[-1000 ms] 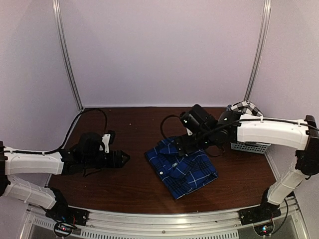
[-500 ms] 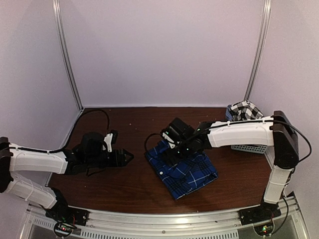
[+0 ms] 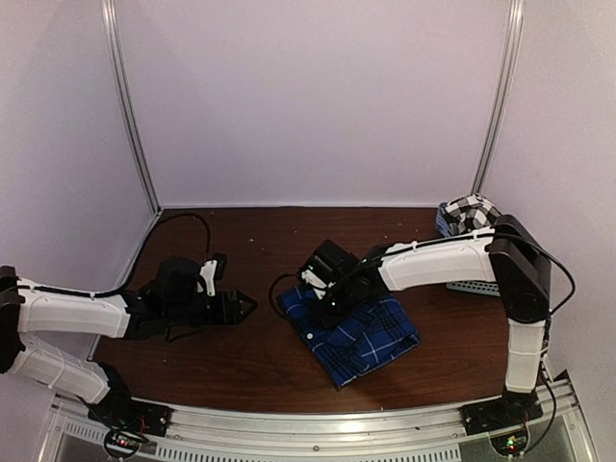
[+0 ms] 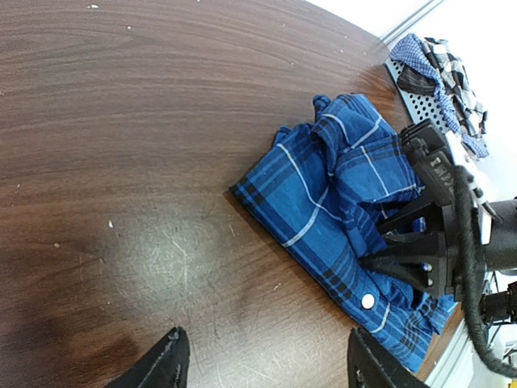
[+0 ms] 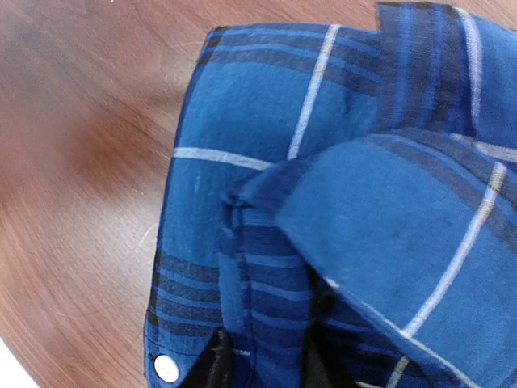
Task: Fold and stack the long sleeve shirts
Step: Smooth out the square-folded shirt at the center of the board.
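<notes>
While left end effector point(image 3: 247, 306) hovers released, right end effector point(image 5: 262, 361) seemingly pinches blue shirt point(image 3: 380, 332).

We note a dark brown wooden table point(image 3: 241, 245); its top looks finely scratched in the left wrist view. A pale mesh basket point(image 3: 476, 286) sits at its far right corner. We see plain pale walls point(image 3: 318, 106) behind and a metal rail point(image 3: 308, 428) along the near edge.
</notes>
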